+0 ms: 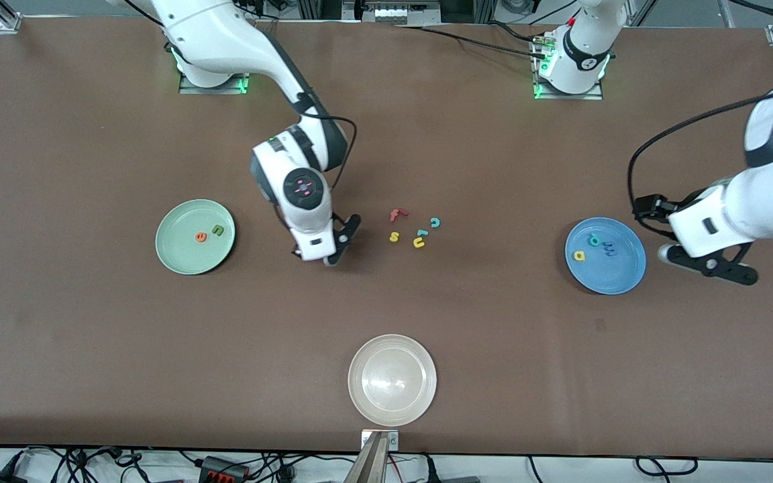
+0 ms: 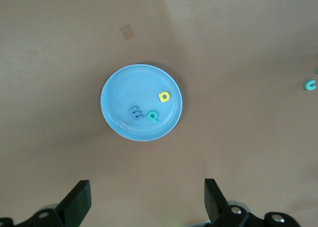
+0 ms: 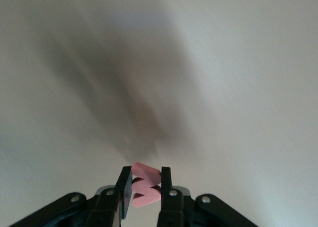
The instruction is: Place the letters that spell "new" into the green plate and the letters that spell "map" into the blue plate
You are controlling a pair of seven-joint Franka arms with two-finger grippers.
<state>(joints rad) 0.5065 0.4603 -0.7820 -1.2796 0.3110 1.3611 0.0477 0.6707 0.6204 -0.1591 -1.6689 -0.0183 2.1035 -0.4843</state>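
pink foam w [image 3: 145,185] pinched in right pincer [image 3: 144,187], zigzag shape

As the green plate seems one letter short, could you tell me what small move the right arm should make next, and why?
Probably carry the right gripper, shut on the pink w, across to the green plate: only the e and n lie there.
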